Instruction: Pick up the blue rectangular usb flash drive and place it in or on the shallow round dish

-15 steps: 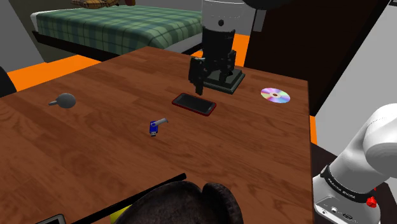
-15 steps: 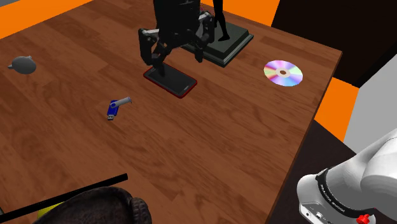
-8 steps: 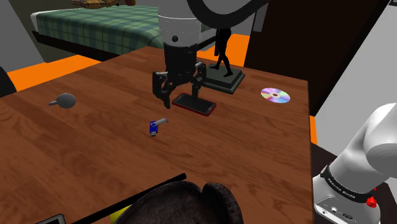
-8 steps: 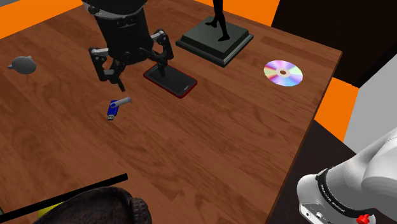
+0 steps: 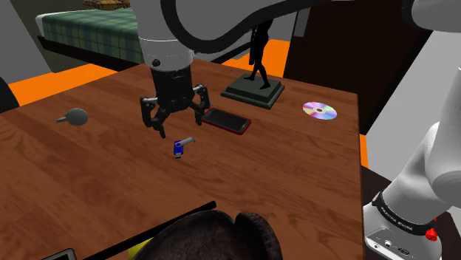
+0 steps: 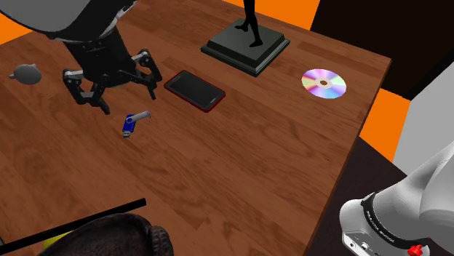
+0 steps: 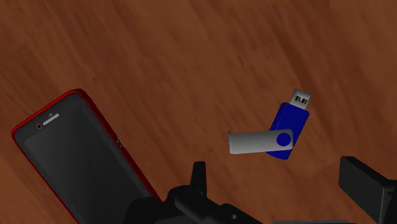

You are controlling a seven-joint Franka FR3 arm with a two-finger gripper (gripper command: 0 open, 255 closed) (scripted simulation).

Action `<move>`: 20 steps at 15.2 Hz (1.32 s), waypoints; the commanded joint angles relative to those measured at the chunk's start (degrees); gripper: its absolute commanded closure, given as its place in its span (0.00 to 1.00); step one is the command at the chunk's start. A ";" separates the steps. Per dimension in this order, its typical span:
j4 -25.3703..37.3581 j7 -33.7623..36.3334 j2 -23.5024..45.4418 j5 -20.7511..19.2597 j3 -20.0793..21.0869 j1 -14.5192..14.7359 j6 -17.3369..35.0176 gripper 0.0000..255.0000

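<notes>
On table, blue drive, grey cap

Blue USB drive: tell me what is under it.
The blue USB drive lies flat on the wooden table, its grey swivel cap swung out sideways. The wood directly beneath it is covered.

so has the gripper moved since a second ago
Yes. In the shoulder view the gripper has swung to the left, from in front of the statue base, past the red-edged phone, and now hangs open near the blue usb drive.
</notes>
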 commanded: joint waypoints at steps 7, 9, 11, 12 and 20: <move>-3.56 0.86 1.20 -0.92 -0.30 0.18 4.51 0.00; -3.56 0.86 1.20 -0.92 -0.30 0.18 4.51 0.00; -3.56 0.86 1.20 -0.92 -0.31 0.18 4.51 0.00; -3.56 0.86 1.20 -0.92 -0.31 0.18 4.51 0.00; -3.50 0.84 1.24 -0.94 -0.32 0.18 4.49 1.00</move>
